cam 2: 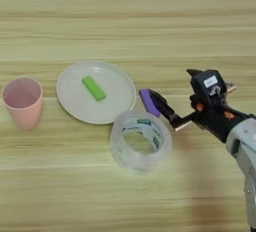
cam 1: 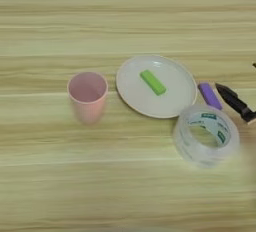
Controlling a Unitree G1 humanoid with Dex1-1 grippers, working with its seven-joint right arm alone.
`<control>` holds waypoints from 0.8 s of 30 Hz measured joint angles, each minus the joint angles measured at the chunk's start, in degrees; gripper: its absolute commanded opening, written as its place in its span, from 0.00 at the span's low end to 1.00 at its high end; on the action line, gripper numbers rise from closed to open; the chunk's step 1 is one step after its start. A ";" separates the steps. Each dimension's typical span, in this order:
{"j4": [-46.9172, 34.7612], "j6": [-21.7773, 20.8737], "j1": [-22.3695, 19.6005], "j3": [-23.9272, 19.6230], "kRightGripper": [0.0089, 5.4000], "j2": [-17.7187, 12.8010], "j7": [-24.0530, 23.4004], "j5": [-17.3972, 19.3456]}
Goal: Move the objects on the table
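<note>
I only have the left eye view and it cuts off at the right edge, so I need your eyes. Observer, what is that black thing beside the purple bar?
Observer: It is one black finger of the right gripper; the right eye view shows the whole gripper.
Operator: Is it holding anything?
Observer: No. The fingers are spread wide, with nothing between them.
Operator: Does it touch the purple bar?
Observer: The lower finger's tip only looks close to the bar; it is well above the table and does not touch it.
Operator: And the arm?
Observer: The silver forearm comes in from the bottom right corner, right of the clear tape roll.
</note>
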 measured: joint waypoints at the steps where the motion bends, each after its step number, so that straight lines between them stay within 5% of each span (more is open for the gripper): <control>1: -0.48 0.54 1.04 -0.80 1.00 -0.17 0.80 0.93; 10: -1.30 2.11 5.03 -2.02 1.00 -0.59 2.66 3.04; 24: 2.08 -1.11 5.15 4.50 1.00 -0.98 2.98 -2.33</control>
